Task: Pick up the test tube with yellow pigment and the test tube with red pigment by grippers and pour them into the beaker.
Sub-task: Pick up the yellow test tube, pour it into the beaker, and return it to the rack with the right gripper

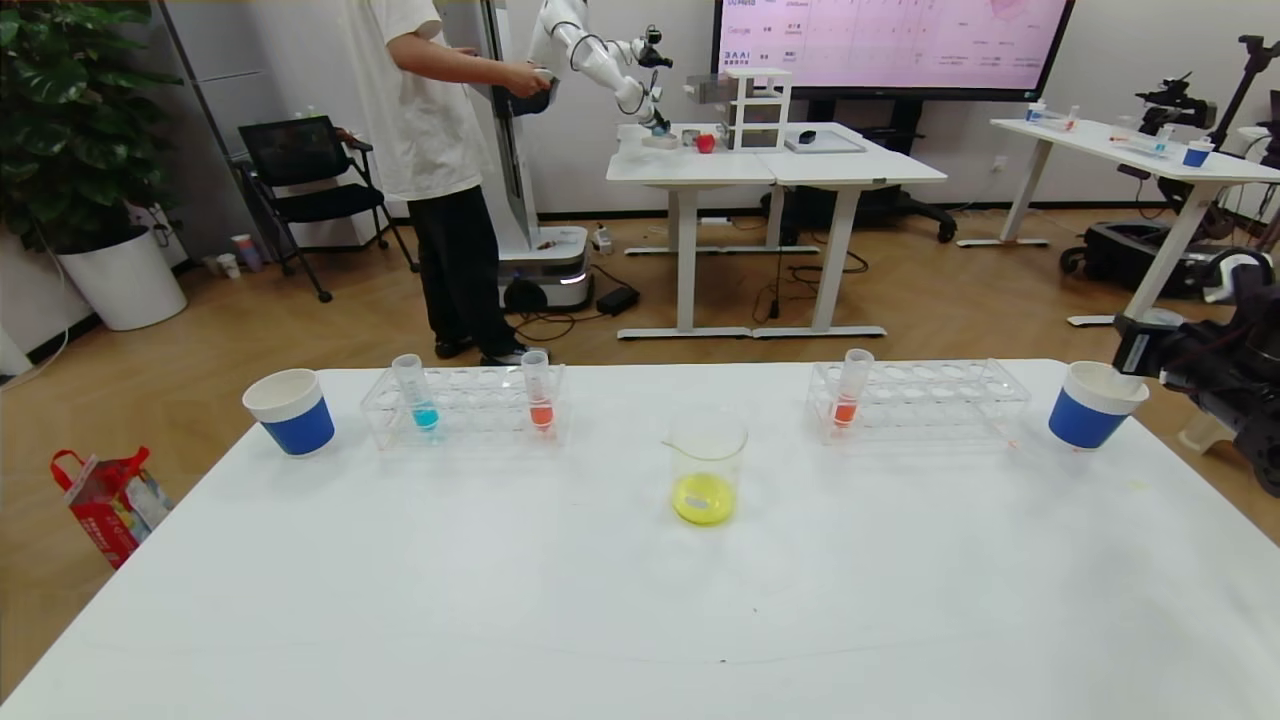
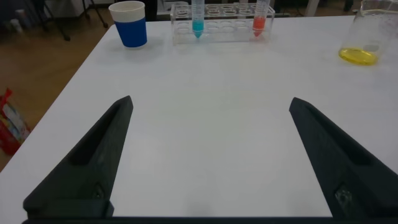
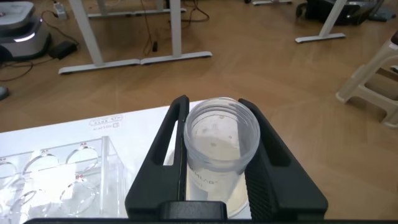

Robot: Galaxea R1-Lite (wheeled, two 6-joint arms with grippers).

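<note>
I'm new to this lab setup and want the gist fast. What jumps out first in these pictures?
The beaker at the table's middle already holds bright yellow liquid. At the far right edge, the right gripper grips an emptied clear tube above a blue paper cup. Two racks behind the beaker hold one blue tube and two orange-red tubes.

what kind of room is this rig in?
Most likely a robotics lab or demo office. Behind the white work table a person stands beside another white robot arm, with sit-stand desks and a big wall display. Clear tube racks suggest a mock chemistry setup.
</note>
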